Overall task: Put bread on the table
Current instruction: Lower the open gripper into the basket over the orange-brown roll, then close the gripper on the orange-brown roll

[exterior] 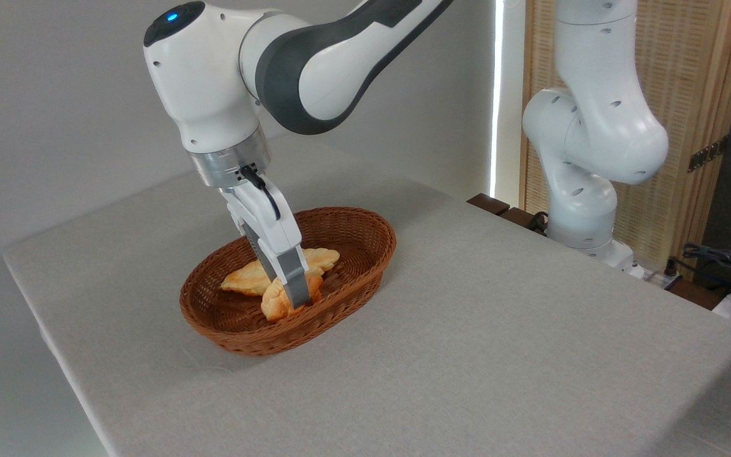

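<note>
The bread (273, 305), a chunky golden-orange roll, lies inside the brown wicker basket (381, 252), against its near wall. My gripper (301, 301) reaches down into the basket, and its near grey finger (296, 287) crosses in front of the roll's right half. The far finger shows in part to the left of the near one. The roll looks to be between the fingers, but whether they press on it does not show. The table (480, 355), light grey with a fabric texture, carries the basket left of centre.
A longer, paler leaf-shaped pastry (246, 279) lies in the basket behind the roll. The arm's white base (584, 216) stands at the table's far right edge. Cables and a dark device (730, 266) sit beyond that edge.
</note>
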Controlling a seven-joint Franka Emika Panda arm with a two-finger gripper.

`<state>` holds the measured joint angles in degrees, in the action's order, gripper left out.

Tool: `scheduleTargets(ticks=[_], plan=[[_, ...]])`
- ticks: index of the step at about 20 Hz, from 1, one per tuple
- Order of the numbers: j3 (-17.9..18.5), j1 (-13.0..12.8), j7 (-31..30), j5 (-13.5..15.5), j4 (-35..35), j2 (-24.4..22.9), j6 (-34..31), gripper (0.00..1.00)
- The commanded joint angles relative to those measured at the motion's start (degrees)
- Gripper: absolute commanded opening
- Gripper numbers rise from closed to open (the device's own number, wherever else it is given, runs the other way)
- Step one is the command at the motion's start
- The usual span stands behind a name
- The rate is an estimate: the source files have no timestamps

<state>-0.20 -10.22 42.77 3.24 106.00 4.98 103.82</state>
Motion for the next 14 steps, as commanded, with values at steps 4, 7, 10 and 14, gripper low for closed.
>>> scheduleTargets(ticks=[4,7,10,14], plan=[[0.38,-0.94,1.09,-0.34,0.08,-0.23,-0.29,0.05],[0.29,-1.21,1.00,-0.26,0.00,-0.06,-0.29,0.02],[0.38,-1.30,1.09,-0.26,0.08,-0.06,-0.29,0.00],[0.38,-1.30,1.09,-0.26,-0.01,-0.06,-0.29,0.00]])
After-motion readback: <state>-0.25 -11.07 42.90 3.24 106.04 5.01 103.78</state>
